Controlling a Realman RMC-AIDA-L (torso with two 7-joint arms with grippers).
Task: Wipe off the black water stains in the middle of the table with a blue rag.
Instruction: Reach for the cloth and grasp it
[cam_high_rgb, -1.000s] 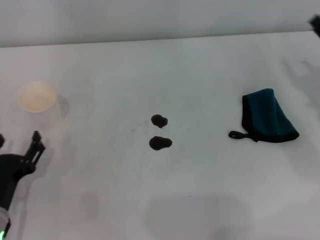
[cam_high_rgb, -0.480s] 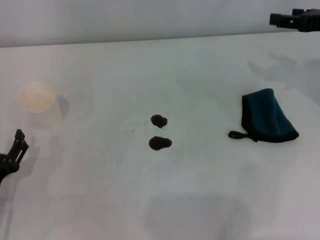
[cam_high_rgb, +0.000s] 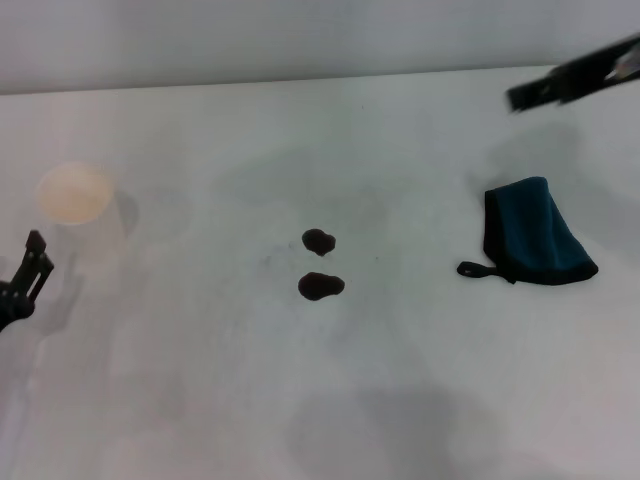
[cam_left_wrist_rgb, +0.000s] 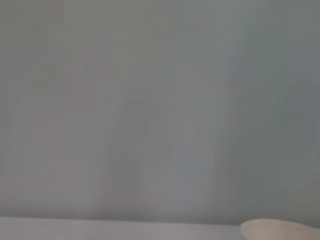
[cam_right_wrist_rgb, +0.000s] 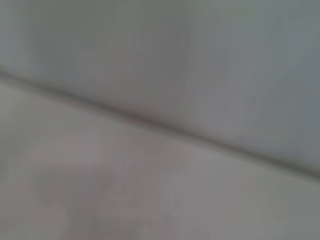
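Two black water stains (cam_high_rgb: 320, 264) lie in the middle of the white table (cam_high_rgb: 200, 400), one just behind the other. The blue rag (cam_high_rgb: 534, 243) lies folded on the table at the right, its black loop tab toward the stains. My right gripper (cam_high_rgb: 570, 82) shows as a dark blurred bar at the far right, above and behind the rag, apart from it. My left gripper (cam_high_rgb: 25, 283) is at the table's left edge, in front of the cup. The wrist views show only wall, table edge and, in the left one, the cup's rim.
A white paper cup (cam_high_rgb: 75, 194) stands at the far left of the table; its rim also shows in the left wrist view (cam_left_wrist_rgb: 280, 231). The table's back edge (cam_high_rgb: 300, 80) meets a grey wall.
My right gripper has come in from the far right corner and now reaches lower and farther left, nearer the rag. My left gripper has drawn back toward the left edge.
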